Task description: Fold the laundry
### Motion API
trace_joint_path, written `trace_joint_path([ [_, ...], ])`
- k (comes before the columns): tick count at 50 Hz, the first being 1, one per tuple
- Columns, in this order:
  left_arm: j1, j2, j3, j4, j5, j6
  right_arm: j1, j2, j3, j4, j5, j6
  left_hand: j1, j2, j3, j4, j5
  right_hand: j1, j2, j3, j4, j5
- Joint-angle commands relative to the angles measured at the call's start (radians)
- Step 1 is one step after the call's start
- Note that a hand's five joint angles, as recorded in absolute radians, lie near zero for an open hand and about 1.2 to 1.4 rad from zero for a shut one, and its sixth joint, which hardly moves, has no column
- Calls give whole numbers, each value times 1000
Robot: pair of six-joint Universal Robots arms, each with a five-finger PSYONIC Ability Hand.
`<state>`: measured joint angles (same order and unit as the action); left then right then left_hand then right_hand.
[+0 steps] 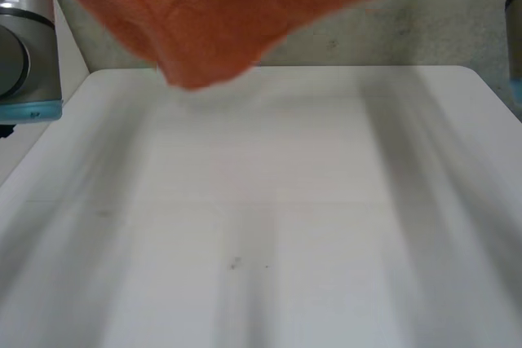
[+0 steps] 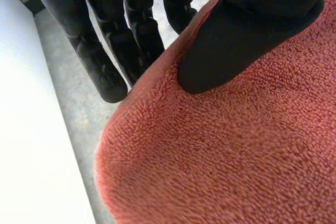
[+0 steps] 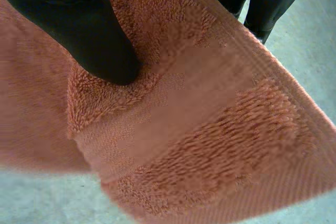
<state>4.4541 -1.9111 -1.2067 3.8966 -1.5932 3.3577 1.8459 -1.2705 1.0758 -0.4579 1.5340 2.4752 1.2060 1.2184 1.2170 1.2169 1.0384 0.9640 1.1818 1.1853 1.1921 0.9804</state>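
Observation:
An orange terry towel hangs in the air above the far edge of the white table, its lowest fold dipping toward the table. In the left wrist view my left hand presses its thumb down on the towel while the fingers reach under its edge, pinching it. In the right wrist view my right hand does the same: the thumb bears on the towel near its woven border band, with the fingers behind the cloth.
The grey joint of my left arm stands at the table's left edge, and a sliver of my right arm at the right edge. A grey wall stands beyond the table's far edge.

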Motion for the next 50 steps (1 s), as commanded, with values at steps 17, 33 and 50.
trace_joint_path([
  [17, 34, -115, -502, -108, 4, 9, -37, 246, 495, 125, -141, 74, 190, 178, 179, 179, 183, 323, 105, 101, 95, 132],
  [33, 42, -65, -545, -218, 4, 6, -161, 250, 515, 289, -212, 321, 190, 178, 179, 179, 183, -151, -369, -372, -379, -342],
  [50, 44, -51, -560, -229, 4, 3, -218, 237, 535, 363, -313, 318, 190, 178, 179, 179, 183, -139, -357, -360, -367, -330],
])
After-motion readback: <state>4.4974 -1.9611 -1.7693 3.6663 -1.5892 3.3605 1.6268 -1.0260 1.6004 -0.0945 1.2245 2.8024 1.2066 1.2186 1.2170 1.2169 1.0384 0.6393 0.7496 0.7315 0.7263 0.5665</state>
